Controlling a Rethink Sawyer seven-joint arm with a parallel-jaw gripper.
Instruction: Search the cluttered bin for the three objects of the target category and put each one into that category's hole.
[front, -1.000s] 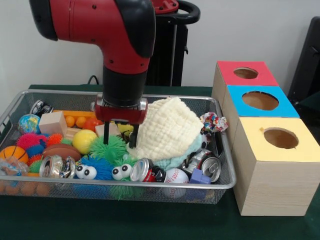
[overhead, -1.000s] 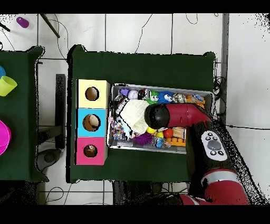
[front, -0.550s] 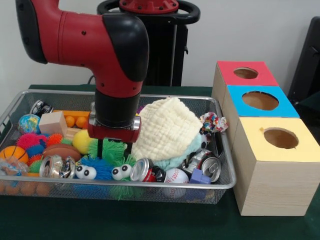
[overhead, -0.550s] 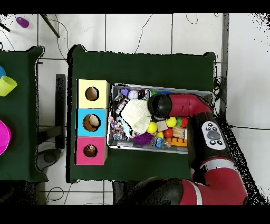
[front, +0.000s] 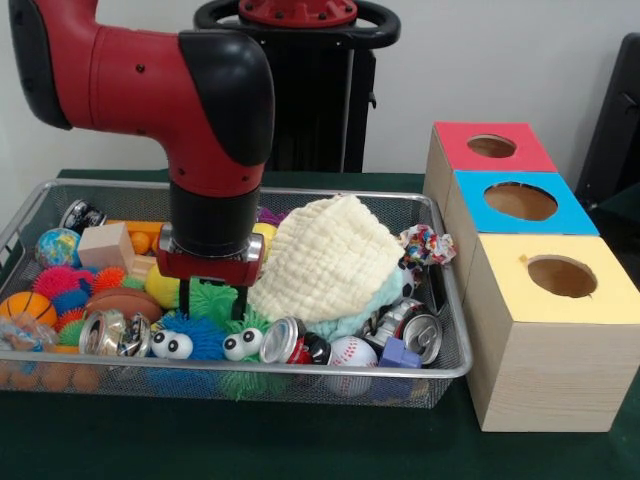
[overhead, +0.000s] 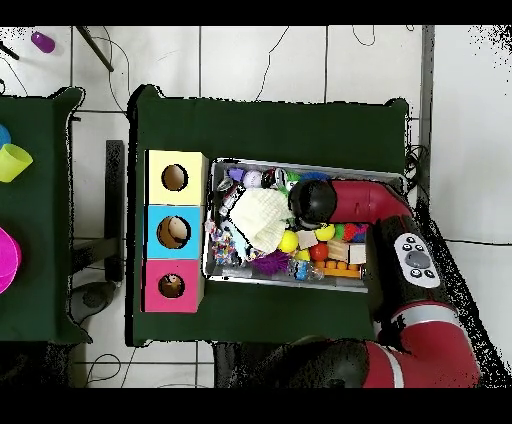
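The wire bin (front: 455, 362) holds a jumble of toys, balls and crushed cans. My gripper (front: 211, 305) is open and low in the bin, its dark fingers (front: 184, 296) standing on either side of a green spiky ball (front: 207, 294). A cream cloth (front: 330, 258) is heaped just right of the gripper. Crushed cans lie at the front (front: 290, 342), at the right (front: 415, 330) and at the left (front: 112, 333). In the overhead view the arm's head (overhead: 312, 200) hides the gripper beside the cloth (overhead: 258, 215).
Three wooden boxes with round holes stand right of the bin: red-topped (front: 455, 145), blue-topped (front: 470, 205), yellow-topped (front: 505, 285). A baseball (front: 352, 352), yellow ball (front: 158, 285), football (front: 120, 302), globe ball (front: 57, 246) and wooden block (front: 105, 245) crowd the bin.
My gripper has moved away from the cloth's edge, leftward and toward the bin's front in the front view, and dropped lower over the green spiky ball.
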